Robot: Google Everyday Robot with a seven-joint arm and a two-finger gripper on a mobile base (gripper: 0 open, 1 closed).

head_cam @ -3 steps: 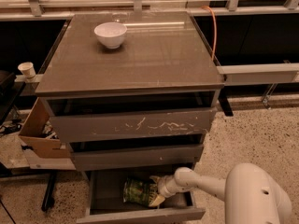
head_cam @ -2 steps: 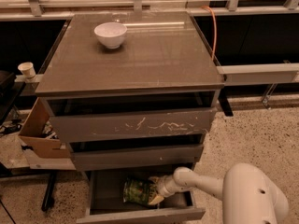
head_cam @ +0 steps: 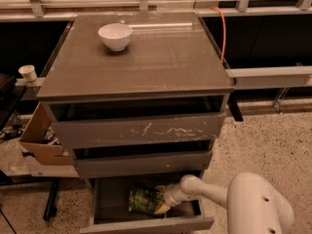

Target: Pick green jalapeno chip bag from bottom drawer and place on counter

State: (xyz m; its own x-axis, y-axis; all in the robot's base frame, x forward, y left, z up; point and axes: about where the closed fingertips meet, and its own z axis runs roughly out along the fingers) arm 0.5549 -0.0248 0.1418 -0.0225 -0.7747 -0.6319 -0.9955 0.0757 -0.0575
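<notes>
The green jalapeno chip bag (head_cam: 143, 200) lies on the dark floor of the open bottom drawer (head_cam: 146, 224), near its middle. My gripper (head_cam: 162, 204) reaches into the drawer from the right and sits at the bag's right edge, touching it. The white arm (head_cam: 214, 194) runs from the lower right into the drawer. The counter (head_cam: 161, 62) is the glossy grey-brown top of the cabinet above, with a white bowl (head_cam: 115, 36) at its back left.
Two upper drawers are slightly open; the top one (head_cam: 141, 129) has white scratches on its front. A cardboard box (head_cam: 41, 140) stands to the cabinet's left, with a paper cup (head_cam: 28, 72) above it. A pale shelf (head_cam: 146, 1) with metal posts runs behind. An orange cable (head_cam: 223, 28) hangs at the right.
The arm and gripper have shifted slightly left toward the bag inside the drawer. The bag, bowl and drawers have not moved.
</notes>
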